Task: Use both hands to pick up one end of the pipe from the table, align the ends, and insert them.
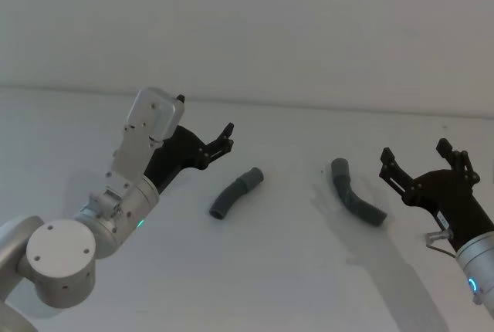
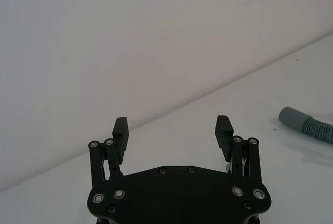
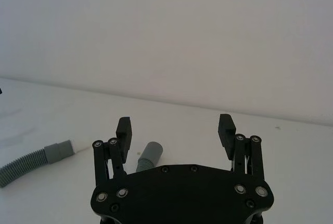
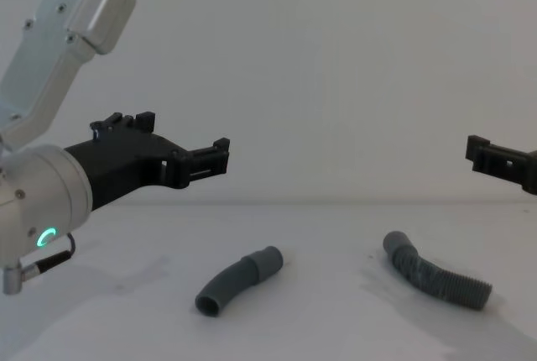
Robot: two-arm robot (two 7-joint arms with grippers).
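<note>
One pipe (image 3: 49, 153), other pipe (image 3: 150, 155), left claw (image 2: 172, 127), right claw (image 3: 176, 127) splayed

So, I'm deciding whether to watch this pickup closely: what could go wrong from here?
The left gripper and right gripper hang open above the table, apart from the left hose piece and right hose piece.
Risk one: both pieces lie loose and round, so a slightly off pinch could roll or skid them.
Risk two: both are curved, so a grip far from the cuffs may leave them pointing off-axis when joined.
</note>
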